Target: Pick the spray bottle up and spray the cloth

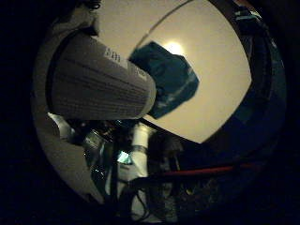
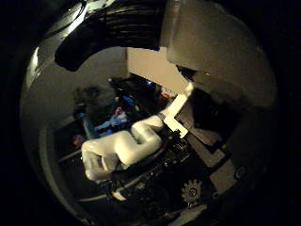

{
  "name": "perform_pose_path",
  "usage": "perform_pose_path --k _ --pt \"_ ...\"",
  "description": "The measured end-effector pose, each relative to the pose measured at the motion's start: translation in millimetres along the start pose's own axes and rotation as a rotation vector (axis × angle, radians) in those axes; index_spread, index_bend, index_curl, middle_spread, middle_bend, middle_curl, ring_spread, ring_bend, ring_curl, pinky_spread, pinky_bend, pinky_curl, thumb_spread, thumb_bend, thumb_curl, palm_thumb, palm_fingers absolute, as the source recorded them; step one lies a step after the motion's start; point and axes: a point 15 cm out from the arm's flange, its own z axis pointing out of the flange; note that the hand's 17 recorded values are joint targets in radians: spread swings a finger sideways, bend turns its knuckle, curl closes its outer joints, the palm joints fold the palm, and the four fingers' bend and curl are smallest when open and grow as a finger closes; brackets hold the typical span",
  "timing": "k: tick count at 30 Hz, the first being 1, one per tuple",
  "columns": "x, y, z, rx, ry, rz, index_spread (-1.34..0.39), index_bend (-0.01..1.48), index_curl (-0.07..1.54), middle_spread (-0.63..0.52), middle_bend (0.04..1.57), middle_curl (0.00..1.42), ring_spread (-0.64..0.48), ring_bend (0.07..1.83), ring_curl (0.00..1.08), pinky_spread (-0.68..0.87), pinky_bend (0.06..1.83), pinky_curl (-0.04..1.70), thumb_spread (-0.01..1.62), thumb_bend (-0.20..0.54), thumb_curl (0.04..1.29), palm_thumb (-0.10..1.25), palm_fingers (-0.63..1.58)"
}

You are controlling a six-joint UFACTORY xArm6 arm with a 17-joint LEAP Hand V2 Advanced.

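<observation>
Spray bottle [image 1: 101,79]: pale smooth cylinder with lines of text and a small label, filling the left half of the frame in the little-finger-side view, very close to the palm. Lying on its side as pictured, blunt end towards frame centre. Just beyond that end, a dark teal cloth [image 1: 176,82], crumpled, lying on a pale table [image 1: 220,70] that takes the upper right of the frame. Bottle end overlapping the cloth's near edge in the picture; contact between the two not readable. Lower frame dark, cluttered, a white arm segment and a red cable identifiable.

Thumb-side view: no bottle or cloth recognisable. White and black parts of the hand [image 2: 216,47] across the top and upper right of the frame; small geared part at lower right. White arm [image 2: 124,148] bent across frame centre, dim room behind it.

Hold of the hand on the bottle: held, close against the palm.
</observation>
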Motion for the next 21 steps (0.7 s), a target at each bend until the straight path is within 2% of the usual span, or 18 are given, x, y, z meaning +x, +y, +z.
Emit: perform_pose_path --k 5,13,21 --pt "-10.6 -35.0 -4.8 0.162 -0.143 -0.102 -0.18 1.16 0.67 -0.07 1.35 0.58 -0.16 1.45 0.59 -0.2 1.35 0.73 0.94 -0.013 0.75 1.08 1.23" --pt "-3.9 -64.9 29.1 0.3 -0.302 -0.206 -0.18 1.17 0.68 -0.07 1.35 0.59 -0.16 1.45 0.59 -0.2 1.35 0.74 0.9 -0.015 0.77 1.06 1.22" --pt "12.2 -79.5 71.6 0.426 -0.39 -0.237 -0.18 1.17 0.68 -0.07 1.35 0.59 -0.16 1.45 0.59 -0.2 1.34 0.74 0.88 -0.015 0.79 1.05 1.22"
